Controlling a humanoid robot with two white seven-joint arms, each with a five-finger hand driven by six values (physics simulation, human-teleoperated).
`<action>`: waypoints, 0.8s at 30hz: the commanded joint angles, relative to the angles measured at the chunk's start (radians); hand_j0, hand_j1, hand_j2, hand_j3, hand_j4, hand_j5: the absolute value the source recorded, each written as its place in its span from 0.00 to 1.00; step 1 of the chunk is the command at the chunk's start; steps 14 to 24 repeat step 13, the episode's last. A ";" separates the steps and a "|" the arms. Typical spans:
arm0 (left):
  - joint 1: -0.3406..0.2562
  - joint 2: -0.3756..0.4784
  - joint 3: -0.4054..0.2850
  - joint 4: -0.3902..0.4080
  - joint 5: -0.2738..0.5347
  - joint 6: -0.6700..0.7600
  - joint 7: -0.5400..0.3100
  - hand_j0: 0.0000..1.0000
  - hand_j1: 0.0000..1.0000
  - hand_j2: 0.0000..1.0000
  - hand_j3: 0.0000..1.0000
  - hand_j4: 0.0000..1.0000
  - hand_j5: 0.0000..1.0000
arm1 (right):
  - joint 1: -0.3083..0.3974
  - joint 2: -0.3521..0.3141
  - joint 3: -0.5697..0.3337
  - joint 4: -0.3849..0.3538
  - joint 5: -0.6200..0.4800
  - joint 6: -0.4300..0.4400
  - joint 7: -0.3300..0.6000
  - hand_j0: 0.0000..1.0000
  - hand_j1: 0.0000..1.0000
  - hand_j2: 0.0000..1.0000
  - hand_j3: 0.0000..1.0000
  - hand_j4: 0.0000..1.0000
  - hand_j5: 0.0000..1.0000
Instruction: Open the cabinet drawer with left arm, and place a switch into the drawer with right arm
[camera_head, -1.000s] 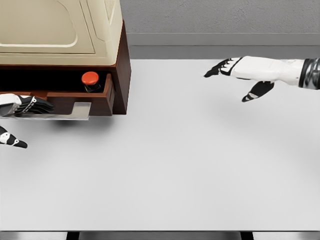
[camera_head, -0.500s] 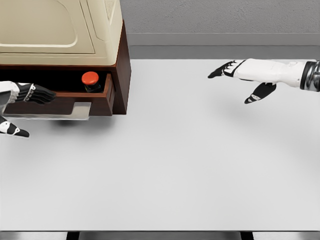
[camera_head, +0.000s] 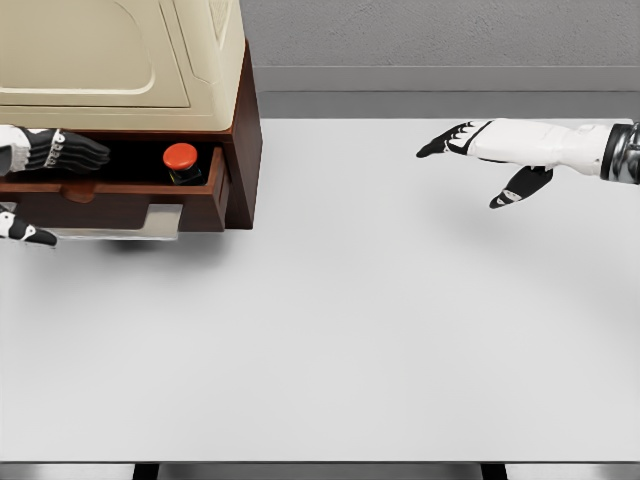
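open drawer, red switch inside

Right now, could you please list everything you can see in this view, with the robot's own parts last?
cabinet: one, dark brown, back left of the table.
cream unit: one, on top of the cabinet.
drawer: one, brown, pulled open, metal handle plate on its front.
switch: one, red cap on black base, inside the drawer at its right end.
table: one, white.
wall: grey, behind.
left hand: at the left edge above the drawer, fingers relaxed, holding nothing.
right hand: upper right, open, above the table.
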 joint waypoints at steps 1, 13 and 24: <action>0.000 -0.003 0.005 0.001 0.008 -0.080 0.000 1.00 1.00 1.00 1.00 1.00 1.00 | 0.000 -0.001 -0.001 0.000 -0.006 0.003 0.000 1.00 1.00 1.00 1.00 1.00 1.00; -0.010 -0.147 0.017 -0.001 0.014 -0.269 0.000 1.00 1.00 1.00 1.00 1.00 1.00 | 0.000 0.002 -0.001 0.000 -0.006 0.003 0.000 1.00 1.00 1.00 1.00 1.00 1.00; -0.010 -0.147 0.017 -0.001 0.014 -0.269 0.000 1.00 1.00 1.00 1.00 1.00 1.00 | 0.000 0.002 -0.001 0.000 -0.006 0.003 0.000 1.00 1.00 1.00 1.00 1.00 1.00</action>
